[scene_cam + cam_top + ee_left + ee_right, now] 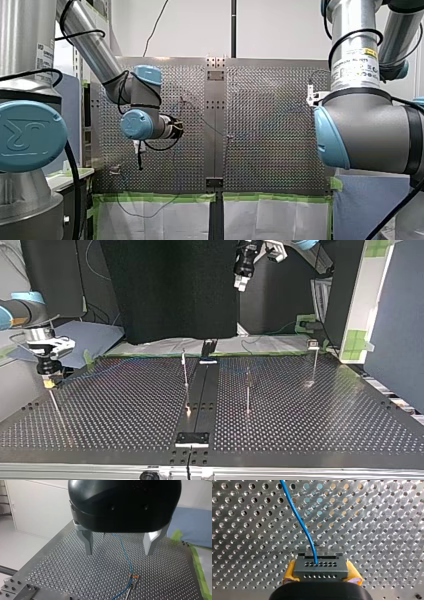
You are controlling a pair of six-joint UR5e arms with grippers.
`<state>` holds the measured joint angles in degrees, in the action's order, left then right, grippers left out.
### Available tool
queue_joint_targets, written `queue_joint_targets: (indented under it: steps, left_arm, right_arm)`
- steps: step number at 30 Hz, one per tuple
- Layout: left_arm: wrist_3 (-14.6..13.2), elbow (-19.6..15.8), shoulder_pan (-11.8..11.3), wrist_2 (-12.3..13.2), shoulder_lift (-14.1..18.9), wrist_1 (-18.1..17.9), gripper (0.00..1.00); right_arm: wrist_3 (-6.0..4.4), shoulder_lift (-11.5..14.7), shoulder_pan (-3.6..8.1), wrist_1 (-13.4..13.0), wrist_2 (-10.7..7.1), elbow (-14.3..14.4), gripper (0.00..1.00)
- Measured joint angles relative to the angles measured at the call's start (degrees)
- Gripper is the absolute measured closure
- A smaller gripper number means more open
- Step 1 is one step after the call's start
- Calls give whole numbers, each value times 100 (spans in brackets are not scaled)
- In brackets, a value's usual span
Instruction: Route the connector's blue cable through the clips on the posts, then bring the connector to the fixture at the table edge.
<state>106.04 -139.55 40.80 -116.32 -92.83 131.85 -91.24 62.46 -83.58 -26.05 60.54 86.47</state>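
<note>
The perforated table point(300, 430) fills the room's middle, with thin posts point(247, 390) standing across it. My left arm hangs high over the far side. Its left gripper point(119, 552) has its metal fingers spread wide around nothing, well above the plate. My right arm is low at the top view's left edge of the table, and the right gripper point(322, 576) pinches the connector point(320, 566) between yellow pads point(290, 573), close over the plate.

The blue cable point(305, 530) leaves the connector's face and runs off across the holes. Under the left gripper it meets a clip point(133, 576) on a post. Whether it is seated in every clip I cannot tell.

I'd say this is the placing step. Next the right arm must finish setting the connector squarely in the fixture and let go, without pulling the cable out of the clips.
</note>
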Motion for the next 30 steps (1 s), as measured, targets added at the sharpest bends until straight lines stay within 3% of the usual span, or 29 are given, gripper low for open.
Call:
queue_joint_targets:
  steps: [30]
  left_arm:
    - [4, 0, 13, 0, -1, 1, 0]
  right_arm:
    - [-54, -53, -15, 185, -6, -133, 100]
